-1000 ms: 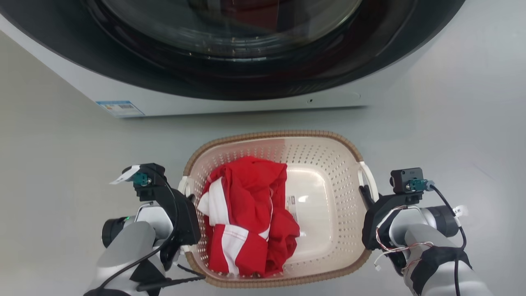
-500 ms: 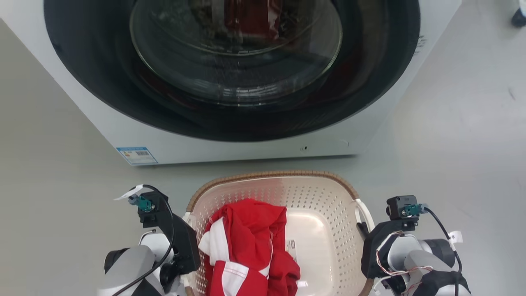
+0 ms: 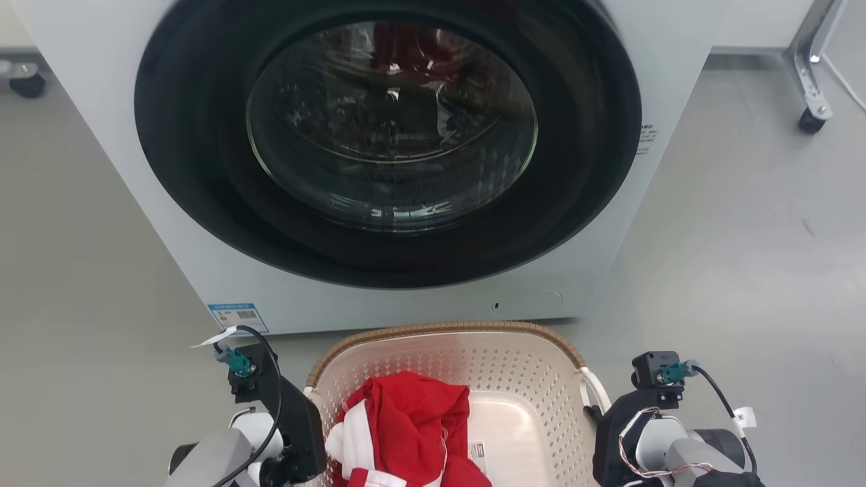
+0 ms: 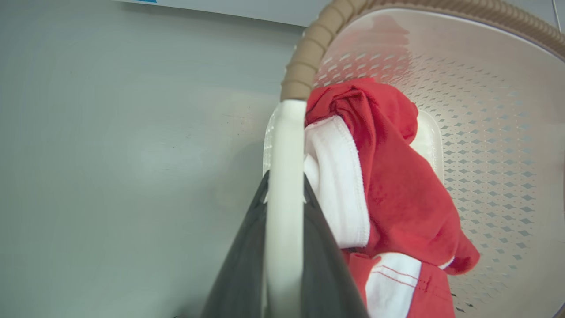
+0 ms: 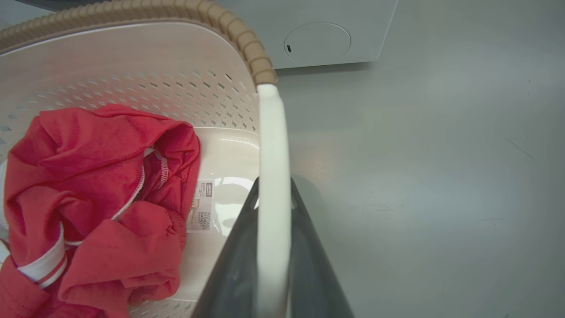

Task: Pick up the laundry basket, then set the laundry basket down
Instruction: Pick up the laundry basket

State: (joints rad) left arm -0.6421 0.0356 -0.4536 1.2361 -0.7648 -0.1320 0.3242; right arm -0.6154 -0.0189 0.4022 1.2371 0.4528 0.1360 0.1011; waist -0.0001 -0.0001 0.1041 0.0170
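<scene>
Clamping the laundry basket (image 3: 473, 365) at either side, left pincer (image 4: 284, 194) and right pincer (image 5: 273, 192) face the washing machine (image 3: 389, 135).

laundry basket (image 3: 514, 348) is right in front of the washing machine (image 3: 392, 155), clothes (image 3: 406, 433) bunched in its left half, left gripper (image 4: 284, 198) at its left side, right gripper (image 5: 273, 198) at its right

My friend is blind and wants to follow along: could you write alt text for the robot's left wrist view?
The left gripper clamps its two dark fingers on a white side handle of the laundry basket, seen close up. A crumpled red and white garment lies inside it; grey floor is on the left.
</scene>
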